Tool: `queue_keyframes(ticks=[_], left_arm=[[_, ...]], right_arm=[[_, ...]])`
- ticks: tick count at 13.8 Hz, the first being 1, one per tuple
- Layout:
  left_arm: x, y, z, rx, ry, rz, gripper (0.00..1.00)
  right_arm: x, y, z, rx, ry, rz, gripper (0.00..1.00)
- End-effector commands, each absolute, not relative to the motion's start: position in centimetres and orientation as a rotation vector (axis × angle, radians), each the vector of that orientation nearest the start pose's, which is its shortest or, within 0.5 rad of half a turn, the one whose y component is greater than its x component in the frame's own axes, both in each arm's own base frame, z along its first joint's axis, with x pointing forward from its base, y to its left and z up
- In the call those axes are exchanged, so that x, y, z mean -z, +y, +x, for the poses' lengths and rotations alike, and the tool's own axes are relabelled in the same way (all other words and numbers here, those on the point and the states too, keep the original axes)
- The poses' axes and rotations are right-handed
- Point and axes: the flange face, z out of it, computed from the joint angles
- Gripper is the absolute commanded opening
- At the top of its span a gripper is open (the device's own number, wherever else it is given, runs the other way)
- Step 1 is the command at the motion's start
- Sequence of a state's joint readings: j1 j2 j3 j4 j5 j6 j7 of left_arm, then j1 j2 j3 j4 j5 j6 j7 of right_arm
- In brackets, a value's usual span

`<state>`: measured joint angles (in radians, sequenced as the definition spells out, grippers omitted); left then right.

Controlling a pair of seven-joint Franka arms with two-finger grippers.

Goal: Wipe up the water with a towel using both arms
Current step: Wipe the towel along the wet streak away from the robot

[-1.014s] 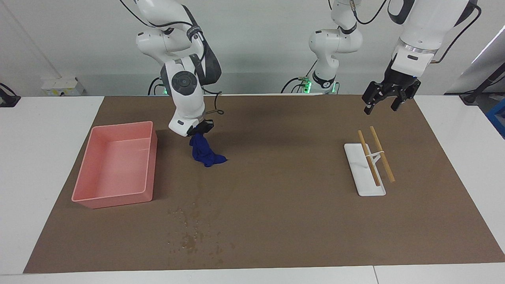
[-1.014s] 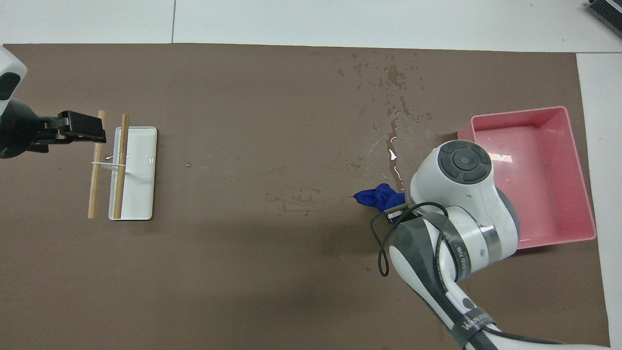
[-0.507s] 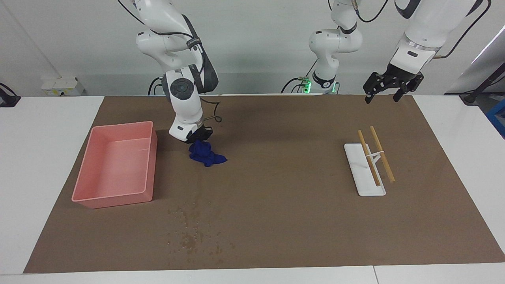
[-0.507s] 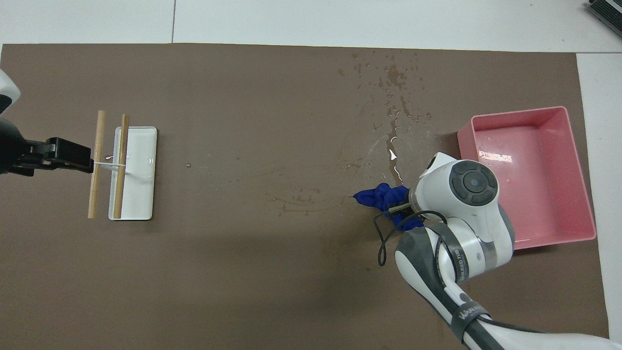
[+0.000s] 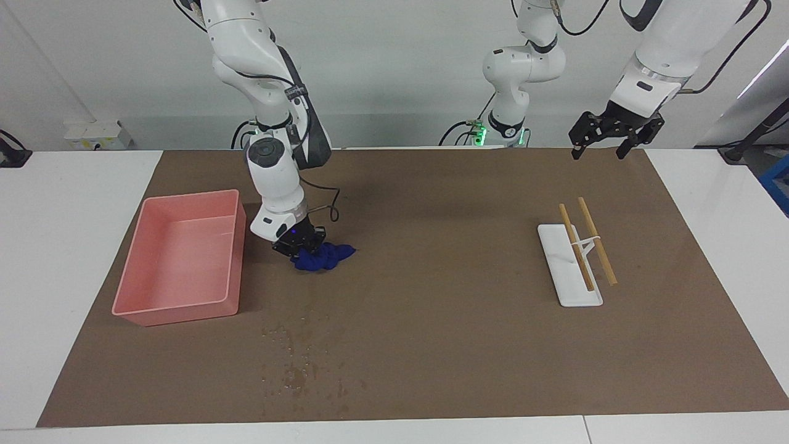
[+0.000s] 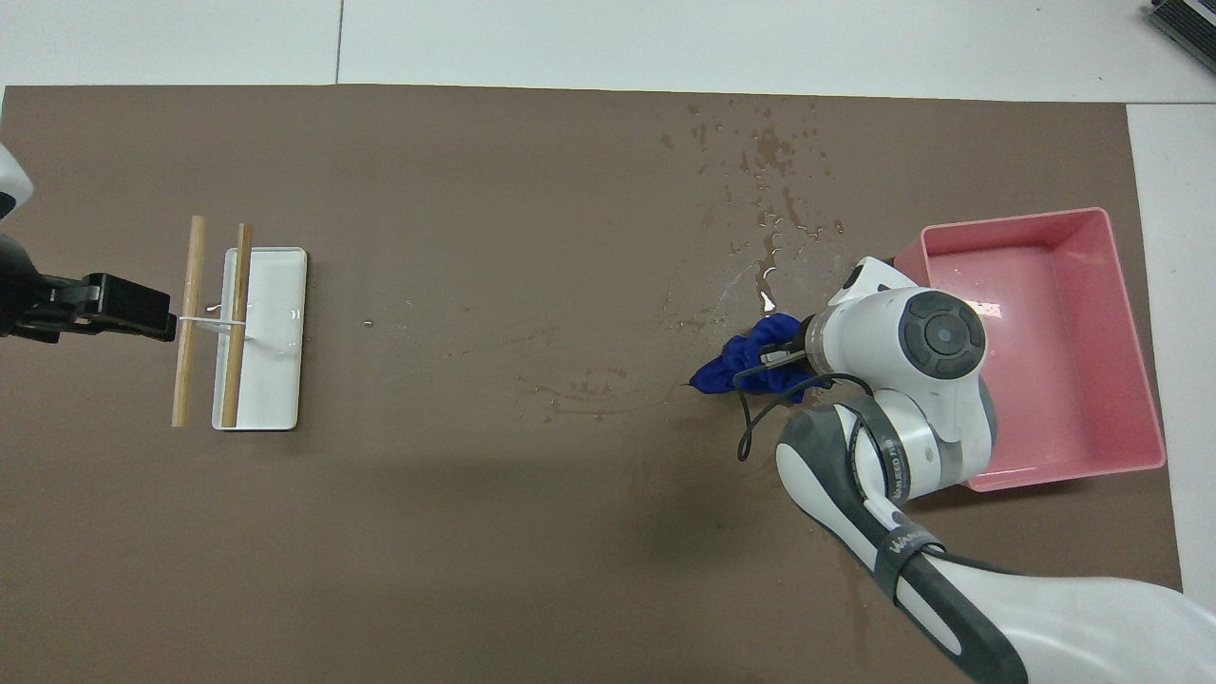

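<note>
Step in hand: wiping stroke. Your right gripper (image 5: 300, 245) presses towel (image 5: 323, 256) onto brown mat (image 5: 431, 345), centre-left of facing view, just beside pink tray (image 5: 179, 308); jaws clenched on towel. Towel: deep blue, bunched into low crumpled heap.

Water (image 5: 302, 364) is a streak and scattered specks, lower centre-left of the facing view, reaching up to towel. Next, by my reading: drag towel down-frame through them, keeping it pressed flat.

Left gripper (image 5: 615, 135) waits aloft upper right, over mat edge; jaws spread, empty.
</note>
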<state>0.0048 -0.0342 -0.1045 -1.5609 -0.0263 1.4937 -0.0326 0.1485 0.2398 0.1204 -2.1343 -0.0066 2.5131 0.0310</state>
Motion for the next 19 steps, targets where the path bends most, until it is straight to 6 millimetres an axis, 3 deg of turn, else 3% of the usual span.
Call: queue_keyframes(ticks=[1,4,7,10,15,19], left_arm=[[-64.6,-5.4,53.1,-0.068,0.199,-3.139,1.0],[-64.5,-5.2,53.0,-0.073,0.177,-3.142,1.0],[-63.7,-5.6,52.4,-0.099,0.191,-3.137,1.0],[-63.7,-5.4,52.2,-0.1,0.186,-3.137,1.0],[-63.7,-5.4,52.2,-0.099,0.186,-3.137,1.0],[-63.7,-5.4,52.2,-0.099,0.186,-3.137,1.0]], right_arm=[[-27.3,16.3,63.0,0.297,-0.378,-3.038,0.0],[-27.6,16.9,68.0,0.407,-0.404,-3.025,0.0],[-28.0,16.5,70.8,0.478,-0.449,-3.037,0.0],[-29.8,15.7,73.4,0.595,-0.663,-3.055,0.0],[-31.2,15.7,75.1,0.705,-1.094,-3.11,0.0],[-35.0,15.6,75.9,0.585,-1.143,-3.171,0.0]])
